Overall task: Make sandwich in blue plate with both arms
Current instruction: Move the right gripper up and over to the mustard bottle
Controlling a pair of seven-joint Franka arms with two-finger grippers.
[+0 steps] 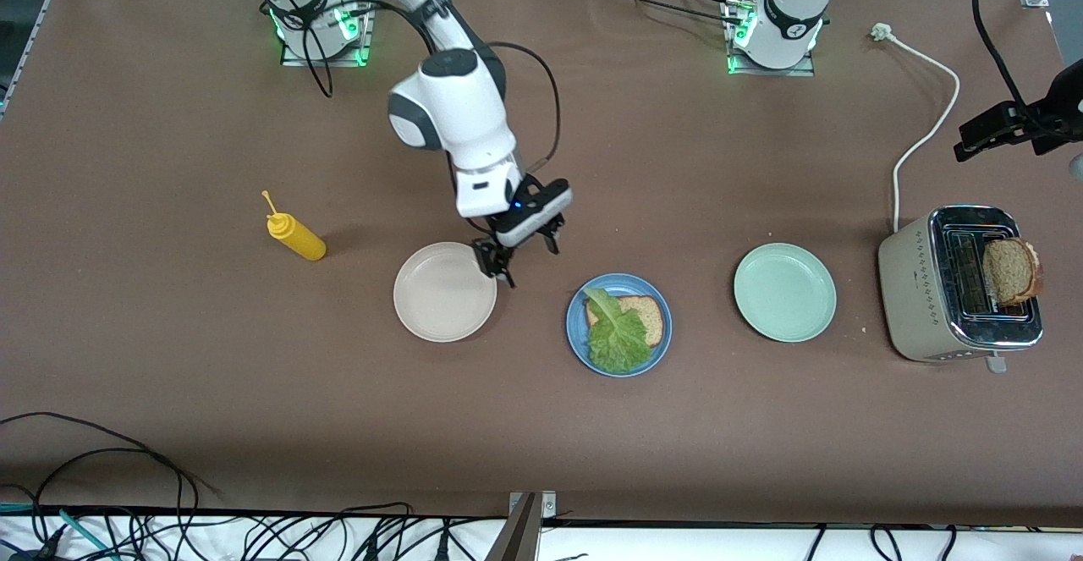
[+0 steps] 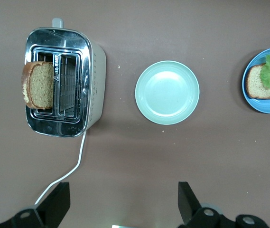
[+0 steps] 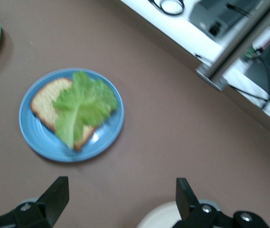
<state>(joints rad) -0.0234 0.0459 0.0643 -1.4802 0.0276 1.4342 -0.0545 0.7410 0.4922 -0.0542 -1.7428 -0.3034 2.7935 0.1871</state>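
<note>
Tools wide open, empty: right tool (image 1: 518, 258) over beige plate (image 1: 445, 292), left tool (image 2: 123, 204) over table

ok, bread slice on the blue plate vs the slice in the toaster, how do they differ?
The slice on the blue plate lies flat; the slice in the toaster stands on edge, sticking up out of a slot.
The plate slice is partly covered by a lettuce leaf; the toaster slice is bare.
The plate slice sits mid-table; the toaster slice sits at the left arm's end.
Both are brown wholegrain with darker crust.
</note>
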